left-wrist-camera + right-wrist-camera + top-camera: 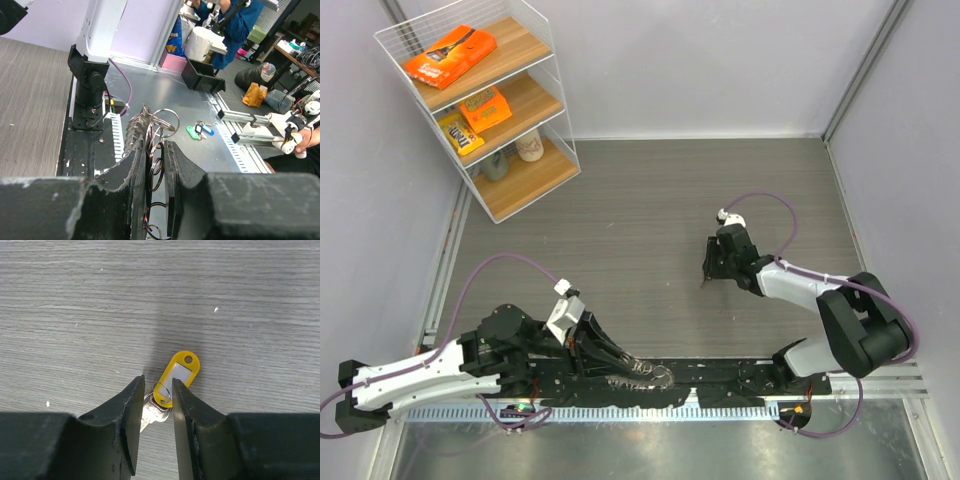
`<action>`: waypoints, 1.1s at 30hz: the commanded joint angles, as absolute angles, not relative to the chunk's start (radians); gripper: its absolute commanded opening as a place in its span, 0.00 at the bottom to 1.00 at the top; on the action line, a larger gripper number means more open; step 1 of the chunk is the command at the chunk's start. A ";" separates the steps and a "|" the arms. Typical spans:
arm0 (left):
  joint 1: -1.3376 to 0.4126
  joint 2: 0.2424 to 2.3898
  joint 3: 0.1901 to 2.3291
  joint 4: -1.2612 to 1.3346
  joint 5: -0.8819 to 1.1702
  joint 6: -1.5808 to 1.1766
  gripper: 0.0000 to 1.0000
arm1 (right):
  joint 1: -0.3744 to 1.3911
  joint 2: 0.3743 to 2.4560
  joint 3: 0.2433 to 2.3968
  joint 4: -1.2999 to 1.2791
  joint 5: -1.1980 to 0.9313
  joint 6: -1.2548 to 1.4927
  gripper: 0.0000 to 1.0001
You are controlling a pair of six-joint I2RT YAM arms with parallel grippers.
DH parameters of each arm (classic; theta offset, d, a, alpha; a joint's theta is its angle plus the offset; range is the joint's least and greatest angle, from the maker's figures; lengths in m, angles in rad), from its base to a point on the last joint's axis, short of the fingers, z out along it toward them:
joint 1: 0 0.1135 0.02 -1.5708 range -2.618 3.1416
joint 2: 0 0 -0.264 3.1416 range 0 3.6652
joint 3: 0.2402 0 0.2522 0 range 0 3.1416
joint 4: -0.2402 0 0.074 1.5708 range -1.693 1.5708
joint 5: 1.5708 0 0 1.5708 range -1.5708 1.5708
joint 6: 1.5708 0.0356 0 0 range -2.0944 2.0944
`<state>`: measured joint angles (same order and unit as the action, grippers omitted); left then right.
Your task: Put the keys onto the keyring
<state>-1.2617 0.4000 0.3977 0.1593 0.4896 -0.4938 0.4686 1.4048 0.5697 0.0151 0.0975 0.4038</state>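
One of the keys [151, 414], silvery, lies flat on the grey wood-grain table, joined by a thin ring to a yellow tag [180, 372]. My right gripper [157, 380] points down over it, one finger on each side of the key's head, with narrow gaps still showing. From above, the right gripper [709, 268] is right of the table's middle, and the key [704, 284] shows as a small dark speck at its tips. My left gripper [156, 146] is shut on the keyring [152, 125], a floppy bunch of wire loops. It holds the keyring [645, 377] over the near rail.
A wire shelf rack [480, 100] with snack packs stands at the back left. A black rail [730, 385] runs along the near edge. Past it, green- and blue-tagged keys [198, 131] lie on a metal bench, near a black box [202, 80].
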 commanded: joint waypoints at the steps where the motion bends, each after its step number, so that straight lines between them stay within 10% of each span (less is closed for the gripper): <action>1: -1.266 0.393 0.402 0.221 0.491 -0.506 0.00 | 0.466 1.364 0.548 0.022 0.077 0.430 0.34; 11: -1.266 0.408 0.402 0.239 0.489 -0.509 0.00 | 0.466 1.299 0.526 0.006 0.074 0.437 0.06; 33: -1.266 0.442 0.457 0.170 0.338 -0.462 0.00 | 0.521 0.646 0.673 -0.399 -0.285 0.388 0.06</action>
